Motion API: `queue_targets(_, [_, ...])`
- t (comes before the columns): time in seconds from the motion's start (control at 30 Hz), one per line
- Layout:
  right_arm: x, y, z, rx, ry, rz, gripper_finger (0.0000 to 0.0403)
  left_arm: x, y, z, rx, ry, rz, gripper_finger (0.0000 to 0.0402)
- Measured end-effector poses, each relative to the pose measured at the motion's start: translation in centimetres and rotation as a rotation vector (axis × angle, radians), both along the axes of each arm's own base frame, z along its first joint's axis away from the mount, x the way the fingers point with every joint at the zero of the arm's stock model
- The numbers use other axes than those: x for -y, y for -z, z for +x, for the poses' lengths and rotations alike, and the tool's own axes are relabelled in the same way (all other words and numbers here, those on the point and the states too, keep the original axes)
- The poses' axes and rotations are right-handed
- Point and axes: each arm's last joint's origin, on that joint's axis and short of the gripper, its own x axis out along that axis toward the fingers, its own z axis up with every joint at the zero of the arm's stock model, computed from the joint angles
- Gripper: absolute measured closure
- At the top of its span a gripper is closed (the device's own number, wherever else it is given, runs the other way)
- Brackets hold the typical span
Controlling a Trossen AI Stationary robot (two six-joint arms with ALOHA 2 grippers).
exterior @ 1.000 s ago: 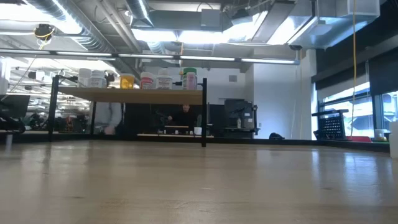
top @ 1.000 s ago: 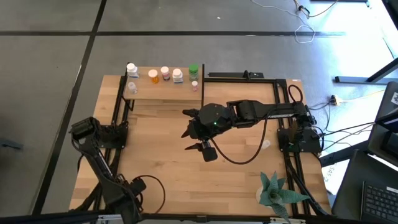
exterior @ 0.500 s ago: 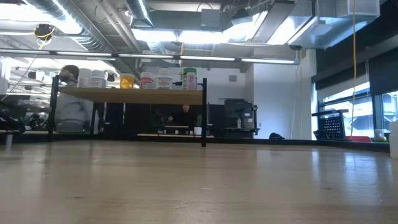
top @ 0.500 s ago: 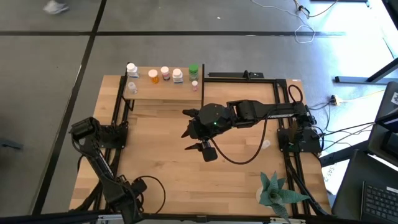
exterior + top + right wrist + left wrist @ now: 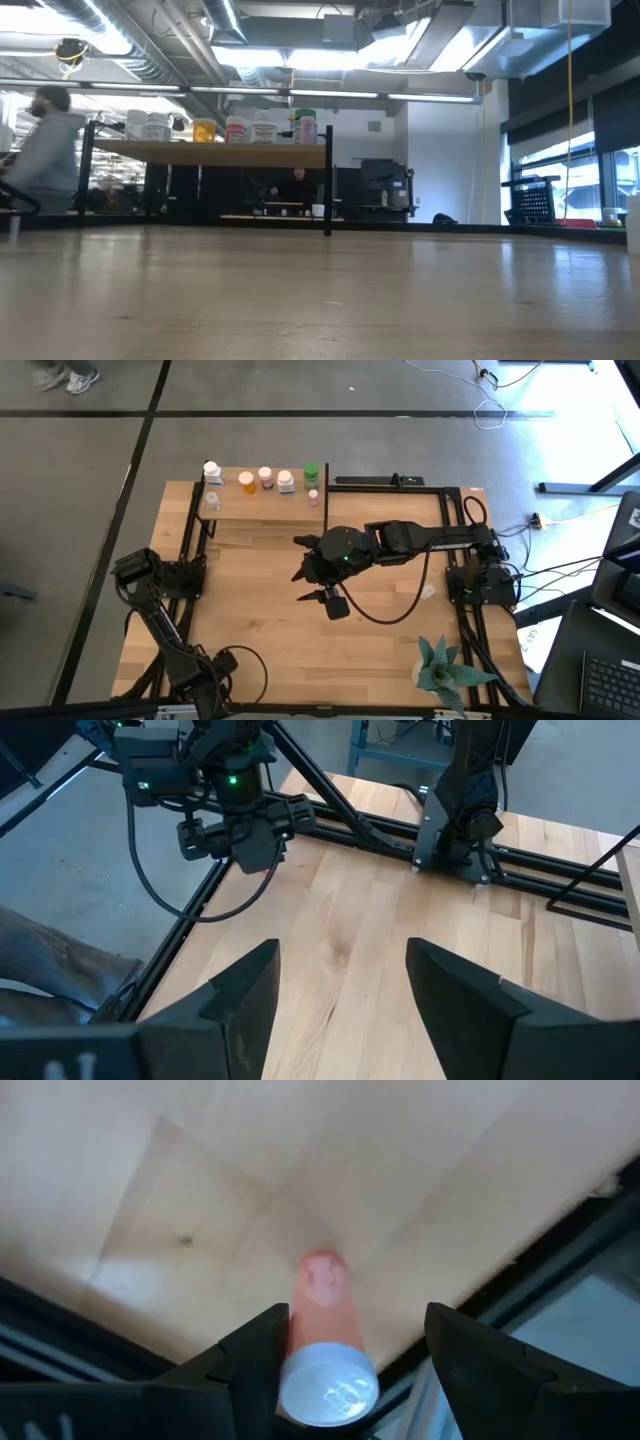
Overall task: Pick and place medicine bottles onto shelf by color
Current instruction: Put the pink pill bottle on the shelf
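The shelf point(image 5: 262, 506) stands at the table's far left, and it shows in the low view point(image 5: 210, 151). Several medicine bottles stand on it in a row, among them white point(image 5: 211, 470), orange point(image 5: 246, 481) and green point(image 5: 311, 473). My left gripper point(image 5: 357, 1312) is open, low at the table's near left corner point(image 5: 220, 658). A pink bottle with a white cap point(image 5: 322, 1330) is between its fingers. My right gripper point(image 5: 325, 596) is open and empty over the table's middle, and it also shows in the right wrist view point(image 5: 340, 982). My left gripper has the pink bottle's white cap point(image 5: 328, 1385) close beside one finger point(image 5: 262, 1352), with a wide gap to the other finger. I cannot tell whether the finger touches the bottle. The bottle points along the fingers, cap toward the wrist.
A green spiky plant point(image 5: 445, 670) stands at the near right corner. Black frame rails point(image 5: 190, 560) run along the table's left and right sides. A cable point(image 5: 390, 600) loops from the right arm. A person point(image 5: 45, 150) is in the room beyond the far edge.
My right arm has kept still, and my left gripper has moved slightly down and sideways. In the low view a person behind the shelf has walked toward the left.
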Motion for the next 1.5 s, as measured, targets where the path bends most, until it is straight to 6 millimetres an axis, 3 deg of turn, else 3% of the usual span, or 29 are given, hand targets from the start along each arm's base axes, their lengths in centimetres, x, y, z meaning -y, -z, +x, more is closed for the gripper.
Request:
queue_targets(0.53, [0.0,0.0,0.0,0.000,0.000,0.001,0.0182,0.1,0.0,0.1,0.011,0.017,-0.008,0.0179])
queue_targets(0.93, [0.0,0.0,0.0,0.000,0.000,0.000,0.0182,0.4,-0.5,0.2,0.007,0.018,-0.031,0.0258])
queue_targets(1.27, [0.0,-0.1,0.1,0.010,0.002,0.004,0.0182,0.8,-2.6,0.8,0.018,0.019,-0.081,0.0290])
queue_targets(1.5, [0.0,-0.2,0.1,0.023,0.003,0.006,0.0182,-1.8,-6.6,0.7,0.041,-0.017,-0.106,0.0290])
